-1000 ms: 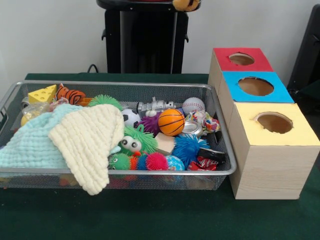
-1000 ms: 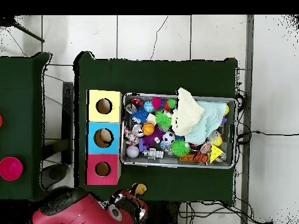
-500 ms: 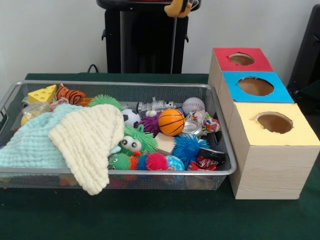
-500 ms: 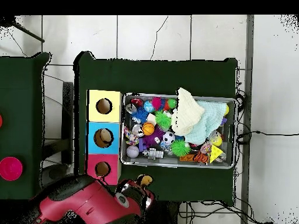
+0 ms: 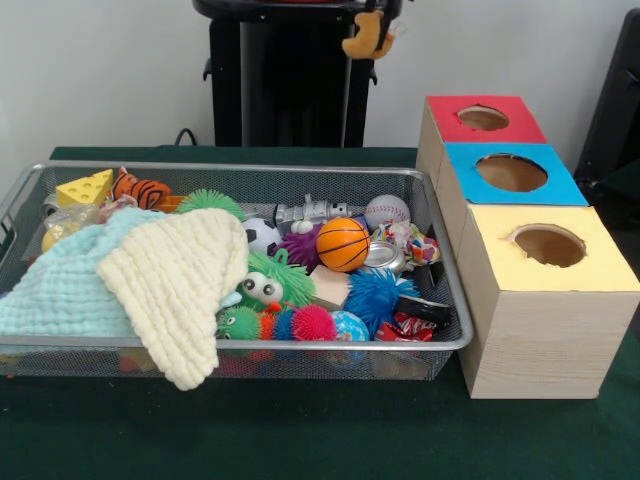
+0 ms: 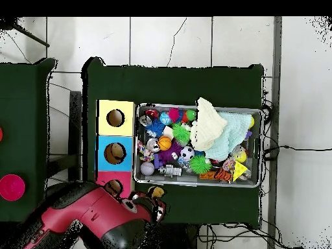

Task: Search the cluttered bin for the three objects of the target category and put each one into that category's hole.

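One plush toy aloft, two more somewhere in the heap.

Low in the frame, the bin (image 5: 440, 340) sits on the green surface (image 5: 300, 430), cloths (image 5: 150, 270) likely hiding more toys. Further back, upper right, the red hole (image 5: 483, 118) waits. At top centre the end effector (image 5: 372, 18) grips the brown monkey toy (image 5: 366, 36), dangling just beneath, presumably bound for that hole.
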Robot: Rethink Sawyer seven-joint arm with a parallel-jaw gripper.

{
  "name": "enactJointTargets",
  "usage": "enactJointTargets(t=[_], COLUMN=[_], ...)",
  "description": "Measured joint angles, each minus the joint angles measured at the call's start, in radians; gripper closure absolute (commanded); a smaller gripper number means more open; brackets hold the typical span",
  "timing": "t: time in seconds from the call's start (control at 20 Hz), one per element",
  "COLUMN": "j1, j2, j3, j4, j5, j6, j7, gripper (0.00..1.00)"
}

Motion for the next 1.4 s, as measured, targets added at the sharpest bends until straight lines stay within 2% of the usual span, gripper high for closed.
enactJointTargets(t=[0.3,0.55,0.85,1.1,1.15,1.4], j1=[0.021,0.025,0.024,0.015,0.005,-0.024], j2=[0.035,0.118,0.179,0.229,0.252,0.301], j3=[-0.008,-0.051,-0.084,-0.132,-0.16,-0.225], j4=[-0.019,-0.019,-0.011,0.018,0.038,0.089], j5=[0.026,0.115,0.18,0.227,0.247,0.281], j6=[0.005,0.004,-0.02,-0.1,-0.151,-0.267], j7=[0.0,0.0,0.0,0.0,0.0,0.0], gripper=[1.0,1.0,1.0,1.0,1.0,1.0])
